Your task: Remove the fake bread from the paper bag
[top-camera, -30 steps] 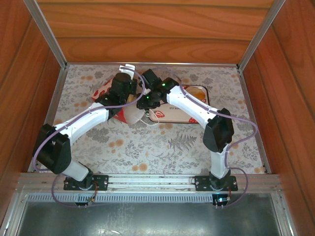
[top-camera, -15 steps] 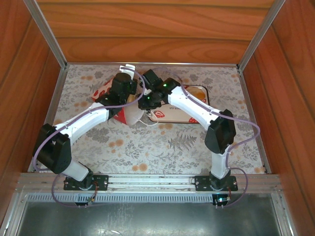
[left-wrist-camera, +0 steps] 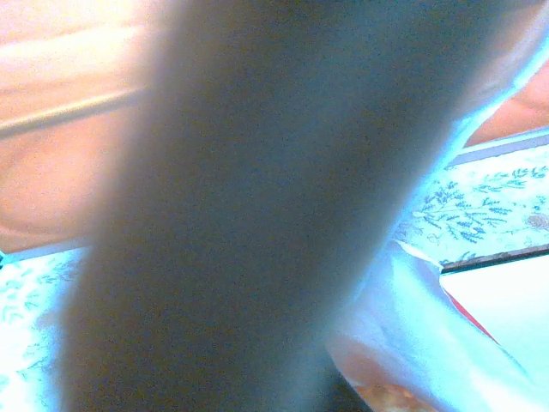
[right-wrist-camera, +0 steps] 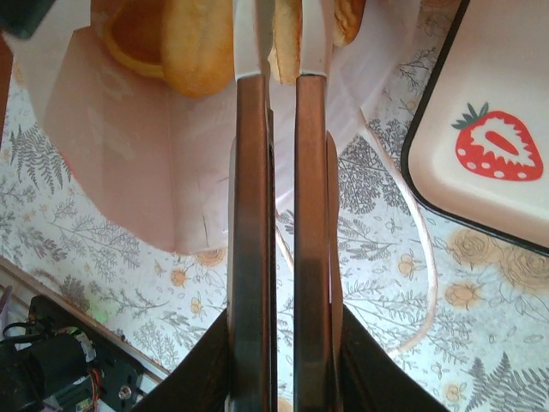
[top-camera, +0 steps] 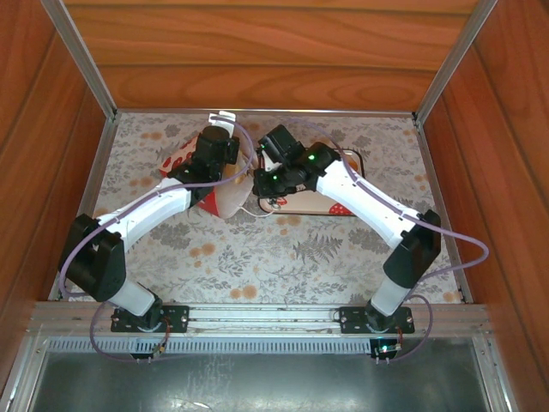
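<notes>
Fake bread (right-wrist-camera: 193,47) cropped at top

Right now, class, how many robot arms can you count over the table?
2: the left arm reaches to the paper bag; the right arm crosses the tray.

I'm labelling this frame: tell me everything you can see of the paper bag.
The bag is thin white paper, slightly see-through and creased, with a red heart-printed band at its base in the top view. It lies on its side on the floral cloth, mouth open, with bread showing inside. A white cord handle trails on the cloth. The right claw, shut, reaches into the mouth. The left arm hangs over it.
</notes>
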Tool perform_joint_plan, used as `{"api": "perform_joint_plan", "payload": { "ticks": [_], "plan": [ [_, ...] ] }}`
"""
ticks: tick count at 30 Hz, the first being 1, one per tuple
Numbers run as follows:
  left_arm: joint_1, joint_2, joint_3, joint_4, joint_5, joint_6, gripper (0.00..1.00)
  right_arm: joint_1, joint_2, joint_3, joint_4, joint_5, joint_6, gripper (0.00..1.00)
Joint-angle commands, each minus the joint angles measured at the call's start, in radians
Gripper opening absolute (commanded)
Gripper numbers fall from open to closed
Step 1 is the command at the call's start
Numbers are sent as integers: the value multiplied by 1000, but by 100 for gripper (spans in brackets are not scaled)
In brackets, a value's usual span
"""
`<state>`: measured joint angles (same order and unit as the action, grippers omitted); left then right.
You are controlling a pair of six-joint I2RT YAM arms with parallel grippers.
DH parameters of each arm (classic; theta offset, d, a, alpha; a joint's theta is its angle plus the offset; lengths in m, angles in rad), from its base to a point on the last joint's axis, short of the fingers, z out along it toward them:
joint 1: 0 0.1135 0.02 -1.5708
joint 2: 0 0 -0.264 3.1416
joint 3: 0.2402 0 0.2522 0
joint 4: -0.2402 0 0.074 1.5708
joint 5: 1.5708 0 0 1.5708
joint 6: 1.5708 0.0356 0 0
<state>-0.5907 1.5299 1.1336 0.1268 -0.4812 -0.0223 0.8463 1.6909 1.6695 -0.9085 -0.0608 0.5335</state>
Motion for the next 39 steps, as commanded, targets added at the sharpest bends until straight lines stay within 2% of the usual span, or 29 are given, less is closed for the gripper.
{"api": "perform_joint_plan", "payload": {
  "ticks": [1,14,26,31,39],
  "plan": [
    [20,15,37,2,-36,12,0,9,-89,-2,-13,25,10,6],
    [60,18,47,-14,-48,16,0,8,-268,-58,-66,65,25,6],
    [71,0,29,-22,-57,19,0,-12,-479,-98,-220,272,60,7],
    [71,-18,17,-23,-59,22,0,-55,-541,-161,-310,334,95,7],
    [73,-32,11,-23,-58,18,0,-159,-641,-288,-386,365,119,6]
  ]
}}
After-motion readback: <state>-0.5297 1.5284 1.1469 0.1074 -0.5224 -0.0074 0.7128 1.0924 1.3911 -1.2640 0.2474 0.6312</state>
